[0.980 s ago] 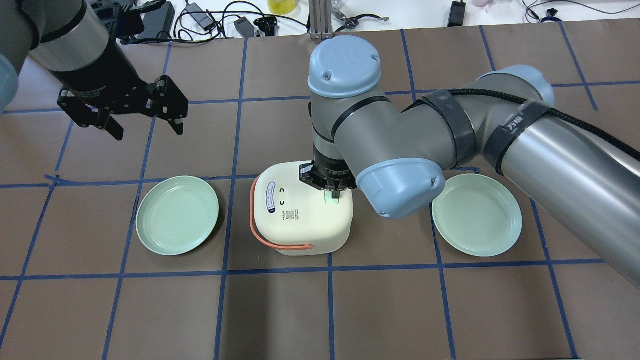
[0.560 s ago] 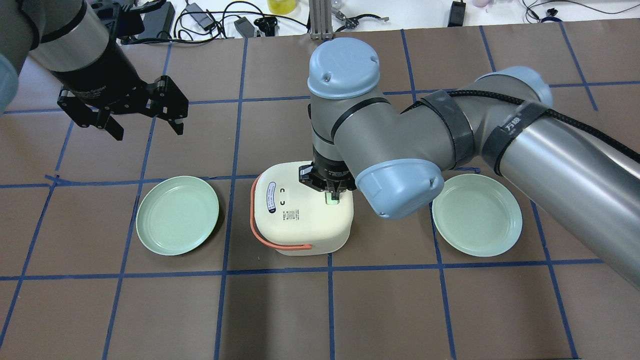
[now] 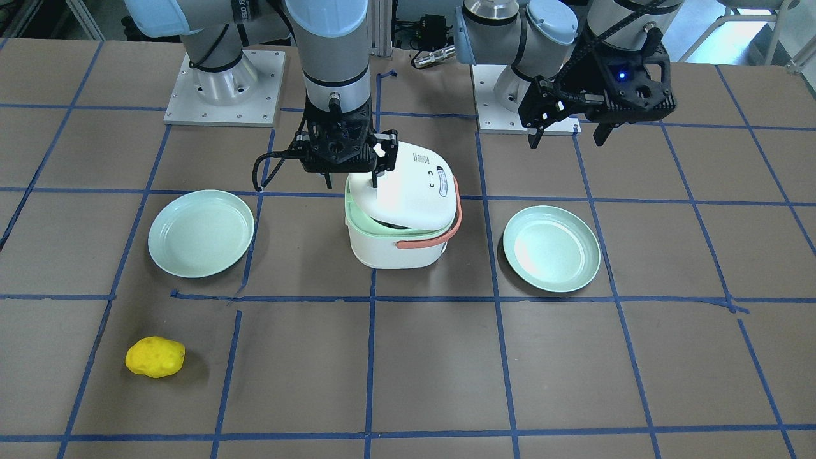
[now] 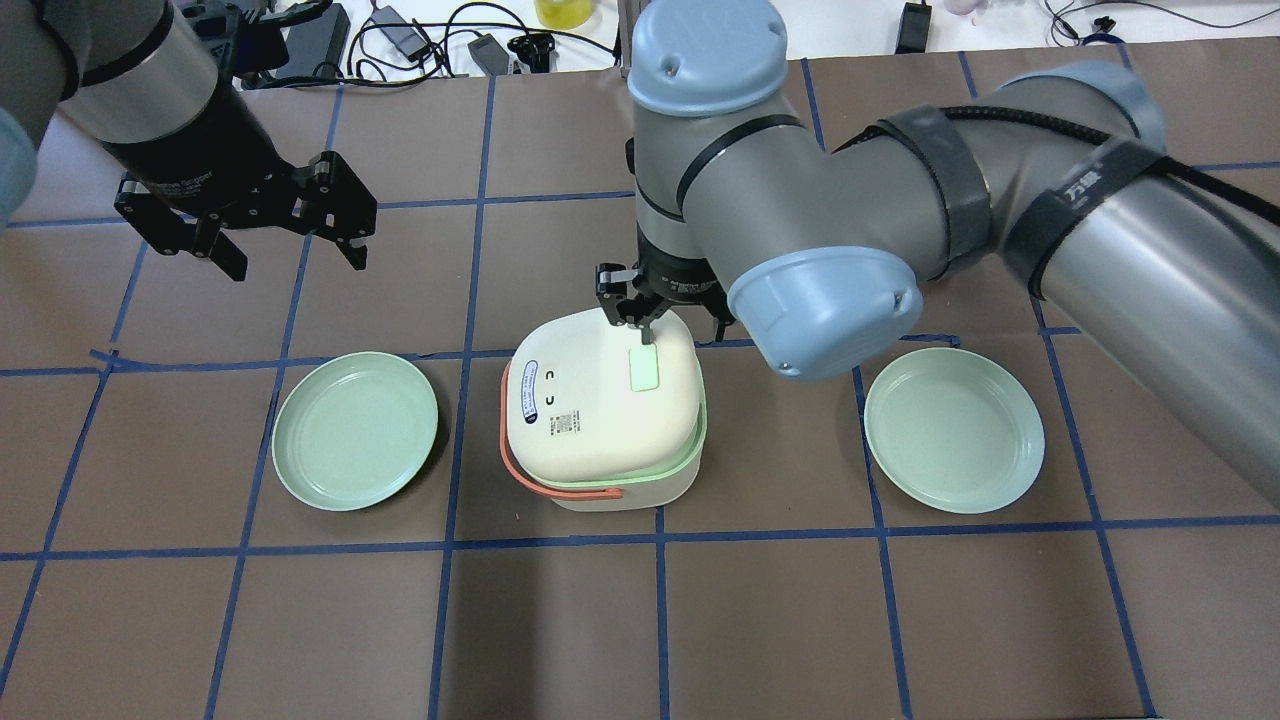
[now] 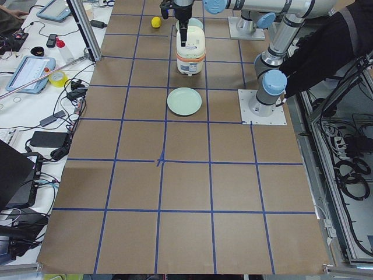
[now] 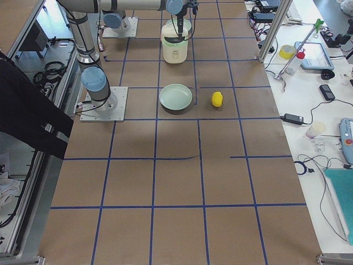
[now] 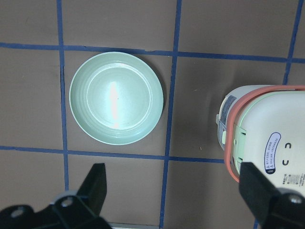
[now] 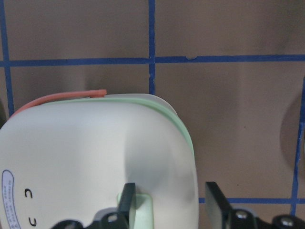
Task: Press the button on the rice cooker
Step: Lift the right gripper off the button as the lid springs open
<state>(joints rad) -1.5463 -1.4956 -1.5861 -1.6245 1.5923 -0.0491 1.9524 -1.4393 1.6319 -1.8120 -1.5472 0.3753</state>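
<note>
Glossy cream plastic rice cooker [image 4: 625, 496], rounded-square, lid [image 4: 585, 405] tilted, mint rim [image 4: 701, 440] showing. Right gripper [image 8: 170, 195] spread, one finger [image 8: 127, 202] by mint rectangular button [image 4: 644, 371]. Left gripper [image 4: 295, 258] splayed wide, empty.

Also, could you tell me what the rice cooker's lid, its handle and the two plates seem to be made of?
Lid: smooth cream plastic, probably; soft sheen, moulded rounded corners. Handle: thin salmon strap, likely flexible plastic or silicone. Plates: pale green, glossy glare streaks; plastic or glazed ceramic.

table [image 4: 800, 620]: brown, blue tape grid | side bench [image 5: 23, 114]: white, cluttered
</note>
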